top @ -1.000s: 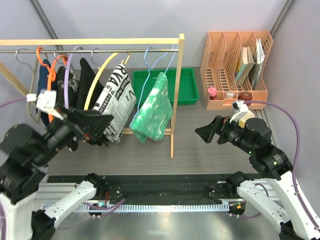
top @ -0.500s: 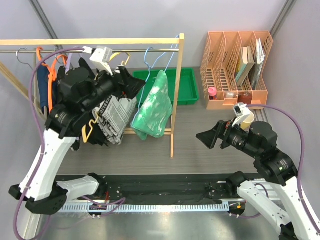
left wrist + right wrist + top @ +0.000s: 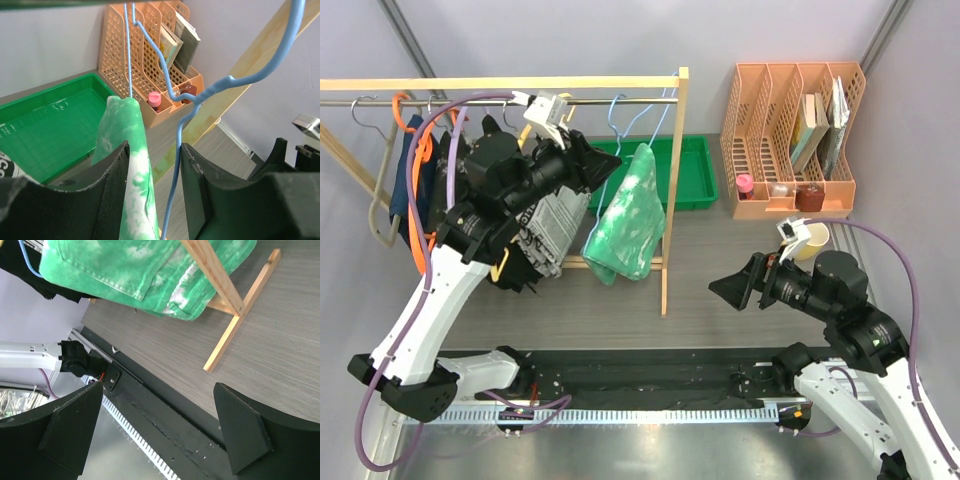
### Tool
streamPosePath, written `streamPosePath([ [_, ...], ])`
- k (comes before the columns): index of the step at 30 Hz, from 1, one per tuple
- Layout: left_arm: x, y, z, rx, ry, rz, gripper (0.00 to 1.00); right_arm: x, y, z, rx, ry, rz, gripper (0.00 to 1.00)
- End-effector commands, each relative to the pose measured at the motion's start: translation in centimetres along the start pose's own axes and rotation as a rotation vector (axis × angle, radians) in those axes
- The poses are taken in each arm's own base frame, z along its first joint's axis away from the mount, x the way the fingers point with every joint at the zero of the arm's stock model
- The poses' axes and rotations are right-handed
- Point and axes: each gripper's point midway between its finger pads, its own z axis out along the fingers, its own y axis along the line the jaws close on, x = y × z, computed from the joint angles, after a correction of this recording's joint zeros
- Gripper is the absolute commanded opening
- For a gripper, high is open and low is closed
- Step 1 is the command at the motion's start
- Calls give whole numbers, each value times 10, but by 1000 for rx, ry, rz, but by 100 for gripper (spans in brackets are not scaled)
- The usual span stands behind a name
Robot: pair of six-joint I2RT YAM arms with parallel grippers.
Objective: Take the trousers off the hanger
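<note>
The green, white-mottled trousers [image 3: 632,212] hang folded over the thin light blue hanger [image 3: 662,122] near the right end of the rail. My left gripper [image 3: 602,166] reaches in at their top. In the left wrist view its jaws stand partly closed around one blue hanger wire [image 3: 200,97]. The fabric hangs beyond the fingertips and the wire runs beside the right pad. My right gripper [image 3: 725,285] hovers wide open over the table, to the right of the rack, holding nothing. The trousers' lower hem [image 3: 125,265] shows in its wrist view.
The wooden rack's right post [image 3: 671,200] stands beside the trousers. A newspaper-print garment [image 3: 555,212] and dark clothes on other hangers hang to the left. Behind are a green tray [image 3: 698,170] and an orange file organiser [image 3: 790,140]. A pink-capped bottle [image 3: 745,185] and a pale yellow cup [image 3: 810,238] stand nearby.
My left arm swung up from the lower left to the top of the trousers, and its jaws narrowed around the hanger wire. The right arm drifted slightly downward.
</note>
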Motion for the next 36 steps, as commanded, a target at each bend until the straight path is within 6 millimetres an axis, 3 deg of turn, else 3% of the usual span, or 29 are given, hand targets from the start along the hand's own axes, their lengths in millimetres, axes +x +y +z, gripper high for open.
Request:
streamPosePath([
  [1, -15, -13, 3, 68, -59, -10, 44, -1, 7, 11, -61, 10, 13, 98],
  [9, -17, -19, 5, 84, -58, -70, 26, -36, -1, 38, 15, -42, -43, 95],
  [11, -16, -20, 5, 91, -53, -80, 23, -51, 8, 44, 10, -76, -71, 95],
  [16, -16, -22, 1, 97, -54, -93, 14, -64, 34, 79, 34, -85, -133, 95],
  [19, -17, -22, -1, 86, -58, -101, 6, -66, 57, 95, 72, -135, -211, 95],
  [20, -19, -20, -1, 76, -65, -107, 4, -61, 77, 98, 23, -149, -234, 95],
  [21, -18, -19, -3, 67, -60, -112, 3, -67, 80, 100, 48, -187, -240, 95],
  [23, -22, -19, -6, 55, -69, -125, 0, -55, 96, 113, 28, -175, -265, 96],
  [27, -25, -20, -11, 51, -77, -141, 1, -37, 109, 137, 3, -141, -284, 97],
  [31, -39, -27, -27, 67, -151, -140, 0, -27, 103, 144, 25, -119, -264, 98],
  [36, -59, -41, -45, 110, -217, -163, 0, -28, 88, 124, 49, -147, -229, 99],
])
